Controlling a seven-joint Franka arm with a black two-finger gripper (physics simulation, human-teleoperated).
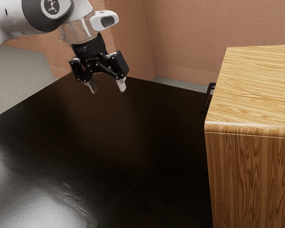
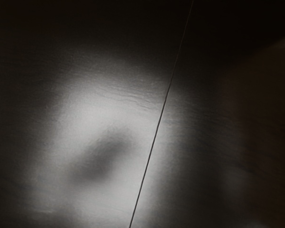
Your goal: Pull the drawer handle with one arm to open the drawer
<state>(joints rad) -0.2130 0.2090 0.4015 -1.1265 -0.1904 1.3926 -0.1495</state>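
Your gripper [image 1: 107, 87] is hanging high above the dark table [image 1: 85, 156] with its two fingers spread apart and pointing down, holding nothing. I judge it is waiting this way because the approach is not yet begun and open fingers are needed to go around the handle. The drawer handle [image 1: 210, 97] is showing as a small black bar sticking out from the side of the wooden cabinet [image 1: 251, 95] that is facing the arm, at the exterior view's right, well apart from the gripper. The drawer front is turning away from the camera, so I cannot tell its state. Nothing is standing between them. In the wrist view the hand is looking down on the glossy table, where a thin seam [image 2: 161, 114] is running.
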